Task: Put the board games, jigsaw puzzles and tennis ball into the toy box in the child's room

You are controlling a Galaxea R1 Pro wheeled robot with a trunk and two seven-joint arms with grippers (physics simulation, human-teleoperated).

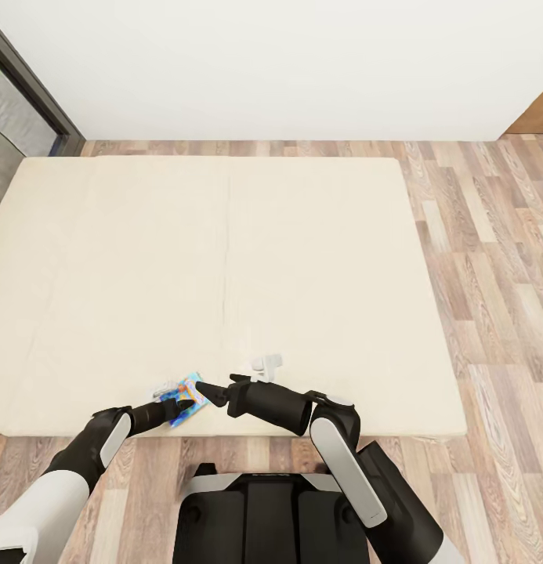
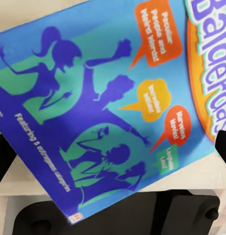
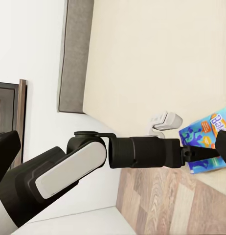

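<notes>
Cream mattress of the bed (image 1: pixel 224 274) carries one board game (image 1: pixel 186 399) at its near edge. Left gripper (image 1: pixel 185 406) seems clamped on it; right gripper (image 1: pixel 207 389) touches it, state unclear. Lifting should be slow and level.

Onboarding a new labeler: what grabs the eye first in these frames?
First, the bright blue board game, the one splash of colour on the plain cream bed, lying at its near edge; the left wrist view shows its purple dancing silhouettes and speech bubbles up close. Next, both black arms converging on it, the left gripper over the box and the right gripper at its side, though whether the fingers have closed is unclear.
</notes>
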